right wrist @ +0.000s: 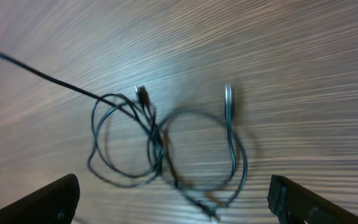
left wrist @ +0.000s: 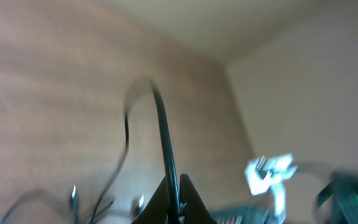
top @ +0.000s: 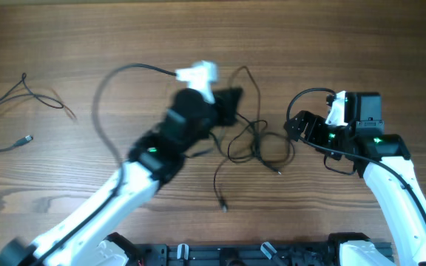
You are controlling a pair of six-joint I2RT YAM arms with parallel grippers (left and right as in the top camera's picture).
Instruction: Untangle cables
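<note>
- Right gripper: jaws wide open and empty above the tangled cables; I judge it ready to pin them.
- Left gripper: blurred, apparently clamped on one strand, held raised for separation.

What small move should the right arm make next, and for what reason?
Probably lower the right gripper onto the tangled cables and close. Its jaws stand wide open above the loops, while the left gripper seems to pinch one strand; holding the knot would let that strand pull free.

2 robot arms, 1 table, 1 separate cable, and 1 cable tangle, its strands uncountable.
</note>
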